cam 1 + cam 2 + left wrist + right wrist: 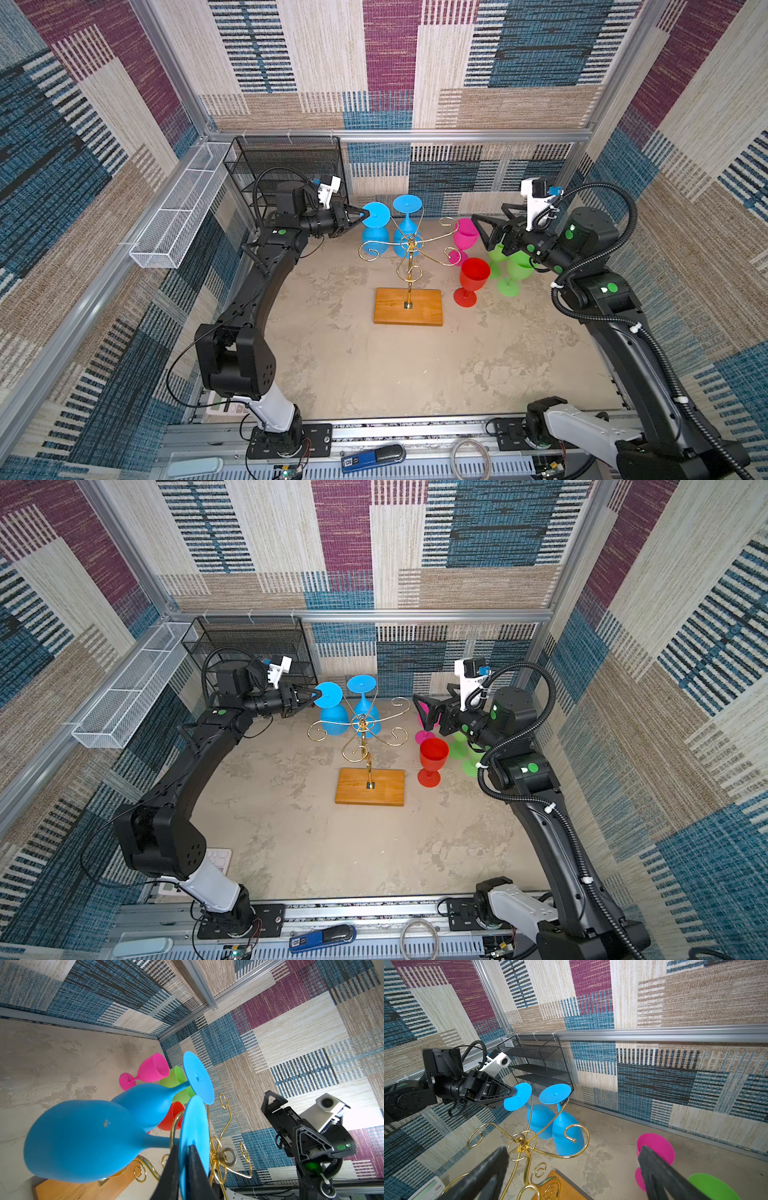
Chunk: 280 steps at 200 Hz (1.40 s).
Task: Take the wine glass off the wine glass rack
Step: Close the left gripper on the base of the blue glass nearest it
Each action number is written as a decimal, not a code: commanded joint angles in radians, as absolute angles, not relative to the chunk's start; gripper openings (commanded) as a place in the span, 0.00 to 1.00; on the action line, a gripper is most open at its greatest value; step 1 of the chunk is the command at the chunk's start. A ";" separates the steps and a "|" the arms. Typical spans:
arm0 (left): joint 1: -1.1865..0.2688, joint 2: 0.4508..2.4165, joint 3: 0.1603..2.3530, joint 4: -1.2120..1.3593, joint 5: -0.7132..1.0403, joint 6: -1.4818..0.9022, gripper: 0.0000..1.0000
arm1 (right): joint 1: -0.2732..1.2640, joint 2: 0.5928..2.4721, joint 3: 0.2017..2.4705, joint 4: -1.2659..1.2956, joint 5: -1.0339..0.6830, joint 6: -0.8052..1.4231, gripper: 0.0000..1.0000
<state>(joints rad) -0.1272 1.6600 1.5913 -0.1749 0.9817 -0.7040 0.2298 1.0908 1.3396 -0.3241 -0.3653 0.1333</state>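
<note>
My left fingers (357, 210) are pinched nearly shut on the edge of the round foot of a blue wine glass (375, 241). The left wrist view shows the thin blue disc squeezed between the two black tips. That glass hangs upside down on the rack (409, 249), foot up and bowl down, its stem resting in one of the gold wire arms on the far left side. It has not come off the rack.

A second blue glass (407, 224) hangs the same way just beside it, on the next arm toward the back wall; their bowls look close, and I cannot tell whether they touch. The other curled arms carry nothing. The rack's wooden base (408, 306) sits on the tabletop (374, 374).

My right fingers (654, 1169) are spread wide and hold nothing, hovering to the right of the rack above the standing glasses. A pink glass (465, 235), a red glass (473, 274) and green glasses (517, 268) stand upright there, bunched together.
</note>
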 commanded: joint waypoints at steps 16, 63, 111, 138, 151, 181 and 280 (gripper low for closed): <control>-0.127 1.652 1.598 -0.172 1.009 -0.714 0.09 | 0.231 1.083 1.333 -0.282 -0.358 0.135 1.00; -0.127 1.649 1.597 -0.154 1.017 -0.747 0.05 | 0.231 1.075 1.325 -0.282 -0.354 0.133 1.00; -0.126 1.637 1.568 -0.061 1.035 -0.837 0.00 | 0.232 1.066 1.321 -0.287 -0.350 0.132 1.00; -0.125 1.620 1.548 -0.012 1.041 -0.874 0.00 | 0.231 1.060 1.318 -0.293 -0.345 0.130 1.00; -0.124 1.619 1.547 -0.006 1.036 -0.882 0.00 | 0.230 1.057 1.319 -0.293 -0.345 0.129 1.00; -0.123 1.616 1.547 0.031 1.042 -0.919 0.00 | 0.231 1.051 1.316 -0.298 -0.340 0.128 1.00; -0.128 1.636 1.551 0.079 1.020 -0.954 0.00 | 0.231 1.042 1.326 -0.305 -0.342 0.130 0.99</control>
